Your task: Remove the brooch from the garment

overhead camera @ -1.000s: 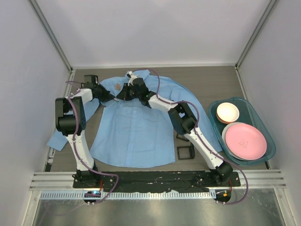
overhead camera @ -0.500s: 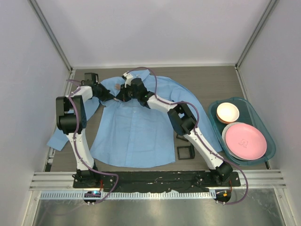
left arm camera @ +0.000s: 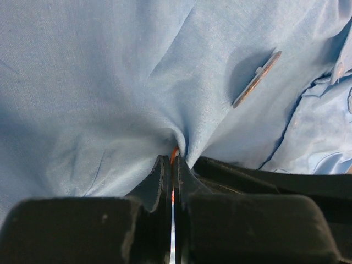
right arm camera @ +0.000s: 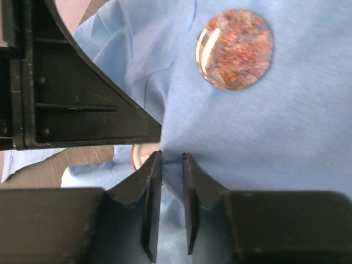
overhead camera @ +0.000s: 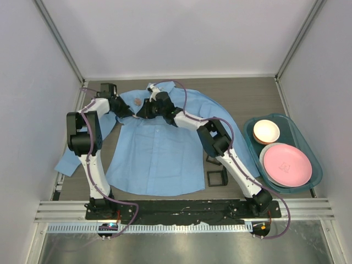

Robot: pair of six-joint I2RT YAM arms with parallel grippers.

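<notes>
slightly farther up the table than a second ago, the left arm reaches onto the garment [overhead camera: 159,151], where the left gripper [left arm camera: 173,160] pinches an orange-rimmed brooch at a puckered fold of blue cloth, fingers pressed together on it. just to the right, the round mottled brooch [right arm camera: 234,48] sits pinned near the collar. the right gripper [right arm camera: 171,157] hovers near it, fingers narrowly parted with nothing between them. far right, a teal tub [overhead camera: 291,129] holds a pink plate [overhead camera: 287,165].

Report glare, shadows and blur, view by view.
Right wrist: a white glare streak on the brooch. Left wrist: the brooch throws a dark shadow on the shirt; the left gripper is blurred up close. Top external: even light, brooch tiny.
</notes>
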